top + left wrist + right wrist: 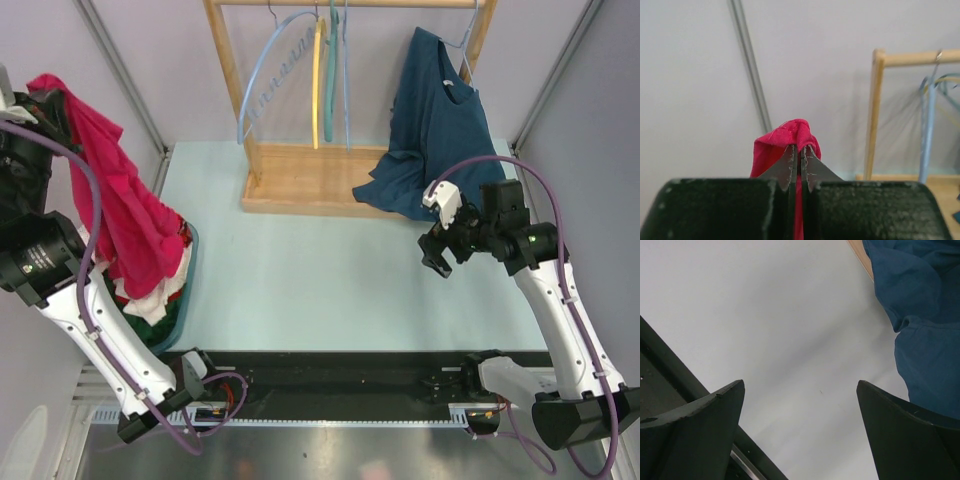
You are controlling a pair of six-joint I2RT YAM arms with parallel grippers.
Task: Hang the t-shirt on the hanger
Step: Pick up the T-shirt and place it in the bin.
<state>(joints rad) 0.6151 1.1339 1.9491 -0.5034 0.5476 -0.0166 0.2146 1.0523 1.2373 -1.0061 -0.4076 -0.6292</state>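
Near edge: both arm bases.

Left edge of counter [320,270]: a teal bin [192,245] heaped with clothes, a red-and-white garment [160,292] on top.

T-shirt [125,215] hangs in a long drape over that bin, its lower end touching the heap. Its top is bunched in the left tool [800,165], which is raised high over the left edge. The fingers are pressed together on a fold of red cloth that bulges out past the tips.

Right side, mid-counter: right tool [437,258] hovers above the bare surface, jaws wide apart, nothing between them. A blue shirt [435,130] lies just beyond it.

Far edge: wooden rack [300,185].
- The blue shirt hangs from the right end of the rail, its hem spilling onto the rack base.
- Further left are a sky-blue hanger [262,75], a yellow one [319,85] and a teal one [331,70].
- The thin pale hanger [347,90] hangs edge-on beside the teal one, well apart from the t-shirt.
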